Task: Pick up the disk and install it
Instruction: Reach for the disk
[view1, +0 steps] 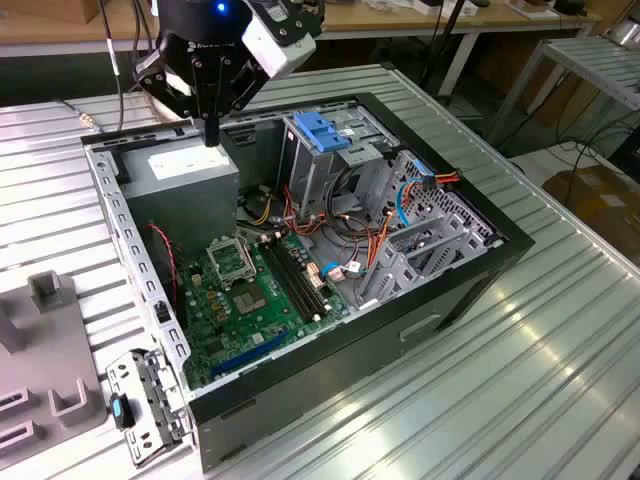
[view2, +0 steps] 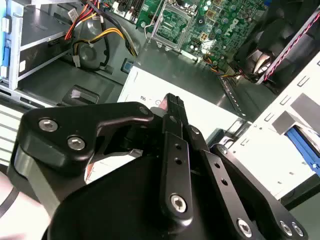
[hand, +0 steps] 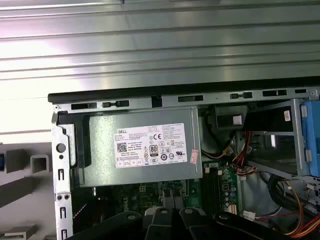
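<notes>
The disk is partly in view in the grey fixture outside the case. My gripper (view1: 211, 135) hangs over the back corner of the open computer case (view1: 470, 280), just above the grey power-supply box (view1: 185, 170). Its black fingers (view2: 174, 112) are shut together with nothing between them. In the second wrist view the fingertips point at the white sticker (view2: 200, 107) on that box. The first wrist view looks straight down on the same box (hand: 142, 147). The metal drive cage (view1: 335, 165) with its fixed blue bracket (view1: 320, 130) stands on the exterior view's right of the gripper.
The green motherboard (view1: 250, 290) and orange and red cables (view1: 375, 235) lie inside the case. A grey fixture (view1: 45, 345) and a loose metal bracket (view1: 145, 405) lie on the ribbed table at the exterior view's left. The disk's blue caddy shows outside the case wall.
</notes>
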